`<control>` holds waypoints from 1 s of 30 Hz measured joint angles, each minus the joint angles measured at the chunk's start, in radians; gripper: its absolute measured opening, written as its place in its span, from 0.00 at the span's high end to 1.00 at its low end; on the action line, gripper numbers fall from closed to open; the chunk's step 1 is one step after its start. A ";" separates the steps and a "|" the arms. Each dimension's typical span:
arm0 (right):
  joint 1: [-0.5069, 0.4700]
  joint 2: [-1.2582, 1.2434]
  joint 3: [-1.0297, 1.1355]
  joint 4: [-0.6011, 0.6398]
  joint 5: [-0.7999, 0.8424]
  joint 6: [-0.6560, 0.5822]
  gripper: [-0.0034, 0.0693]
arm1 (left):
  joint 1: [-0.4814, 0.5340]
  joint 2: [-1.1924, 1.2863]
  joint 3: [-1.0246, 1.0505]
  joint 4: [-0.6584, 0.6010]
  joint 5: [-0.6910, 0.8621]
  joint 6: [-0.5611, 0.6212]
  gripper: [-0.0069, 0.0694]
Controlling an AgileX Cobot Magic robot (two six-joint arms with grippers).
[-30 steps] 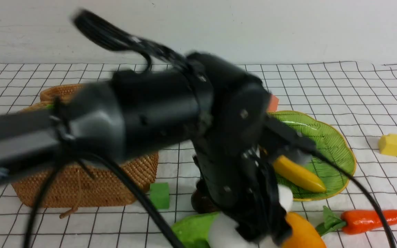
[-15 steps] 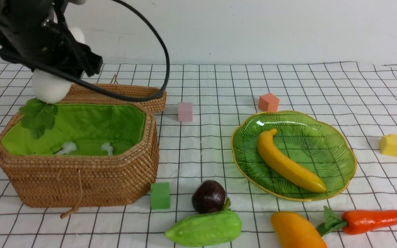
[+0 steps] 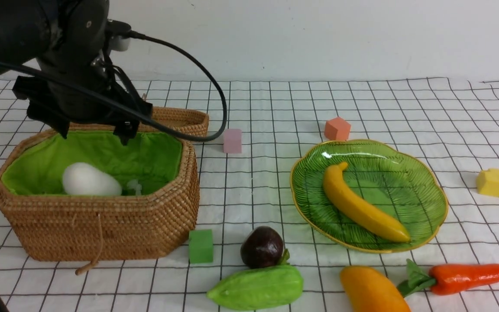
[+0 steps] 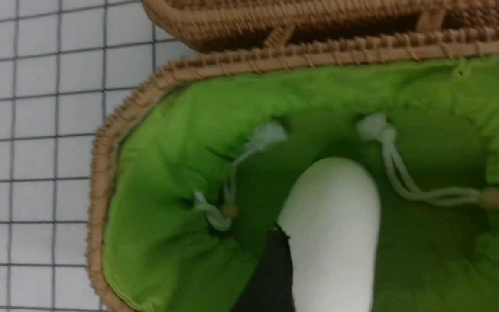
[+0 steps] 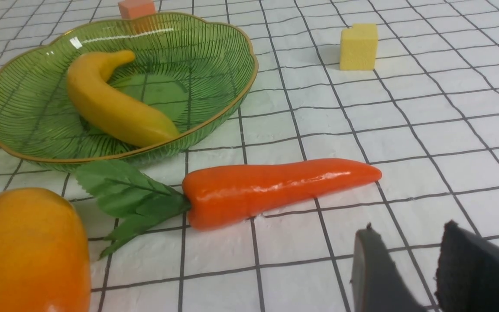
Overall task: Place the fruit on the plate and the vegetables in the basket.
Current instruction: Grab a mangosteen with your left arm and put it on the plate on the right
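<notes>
The white vegetable (image 3: 91, 180) lies on the green lining of the wicker basket (image 3: 102, 229). Just above it my left gripper (image 3: 95, 132) stands open; in the left wrist view the vegetable (image 4: 332, 234) lies beside one of the fingers (image 4: 271, 273), free of the other. A banana (image 3: 362, 208) rests on the green plate (image 3: 405, 164). On the cloth in front lie the dark purple fruit (image 3: 262, 247), the green gourd (image 3: 258, 287), the mango (image 3: 373, 290) and the carrot (image 3: 470, 276). My right gripper (image 5: 409, 227) hovers low near the carrot (image 5: 275, 186), open and holding nothing.
The flat wicker lid (image 3: 176, 119) leans behind the basket. Small cubes dot the cloth: green (image 3: 200, 245) at the basket's front corner, pink (image 3: 232, 141), orange (image 3: 337, 128) behind the plate, yellow (image 3: 490, 182) at the right. The left arm's cable loops over the basket.
My left arm swung from the front of the table to the basket carrying the white vegetable. The jaws have since opened and the vegetable now lies inside the basket.
</notes>
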State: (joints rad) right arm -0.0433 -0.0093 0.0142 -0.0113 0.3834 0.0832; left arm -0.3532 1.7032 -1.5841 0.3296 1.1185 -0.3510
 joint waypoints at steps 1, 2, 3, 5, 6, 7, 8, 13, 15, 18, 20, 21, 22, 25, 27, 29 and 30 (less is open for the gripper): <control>0.000 0.000 0.000 0.000 0.000 0.000 0.62 | -0.002 0.000 0.000 -0.006 0.002 0.000 0.03; 0.000 0.000 0.000 0.000 0.000 0.000 0.62 | -0.030 -0.019 0.000 -0.061 0.023 0.037 0.05; 0.000 0.000 0.000 0.000 0.000 0.000 0.62 | -0.049 -0.026 0.000 -0.095 0.029 0.054 0.05; 0.000 0.000 0.000 0.000 0.000 0.000 0.62 | -0.101 -0.032 0.000 -0.151 0.037 0.093 0.07; 0.000 0.000 0.000 0.000 0.000 0.000 0.62 | -0.156 -0.033 0.000 -0.190 0.038 0.116 0.08; 0.000 0.000 0.000 0.000 0.000 0.000 0.62 | -0.156 -0.033 0.000 -0.195 0.038 0.120 0.08; 0.000 0.000 0.000 0.000 0.000 0.000 0.62 | -0.236 -0.024 0.000 -0.234 0.038 0.137 0.11; 0.000 0.000 0.000 0.000 0.000 0.000 0.62 | -0.363 0.056 0.000 -0.263 0.013 0.079 0.13; 0.000 0.000 0.000 0.000 0.000 0.000 0.62 | -0.386 0.106 0.000 -0.263 -0.020 0.045 0.13; 0.000 0.000 0.000 0.000 0.000 0.000 0.62 | -0.396 0.168 0.000 -0.263 -0.060 0.011 0.13; 0.000 0.000 0.000 0.000 0.000 0.000 0.62 | -0.397 0.227 -0.002 -0.263 -0.089 -0.024 0.13; 0.000 0.000 0.000 0.000 0.000 0.000 0.62 | -0.396 0.272 -0.011 -0.253 -0.093 -0.044 0.13; 0.000 0.000 0.000 0.000 0.000 0.000 0.62 | -0.395 0.293 -0.017 -0.243 -0.094 -0.050 0.13; 0.000 0.000 0.000 0.000 0.000 0.000 0.62 | -0.395 0.322 -0.030 -0.225 -0.102 -0.055 0.14; 0.000 0.000 0.000 0.000 0.000 0.000 0.62 | -0.395 0.343 -0.037 -0.211 -0.119 -0.054 0.16; 0.000 0.000 0.000 0.000 0.000 0.000 0.62 | -0.395 0.350 -0.037 -0.206 -0.127 -0.045 0.20; 0.000 0.000 0.000 0.000 0.000 0.000 0.62 | -0.395 0.350 -0.037 -0.205 -0.127 -0.040 0.24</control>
State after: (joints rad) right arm -0.0433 -0.0093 0.0142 -0.0113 0.3834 0.0832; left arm -0.7485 2.0530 -1.6215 0.1244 0.9917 -0.3912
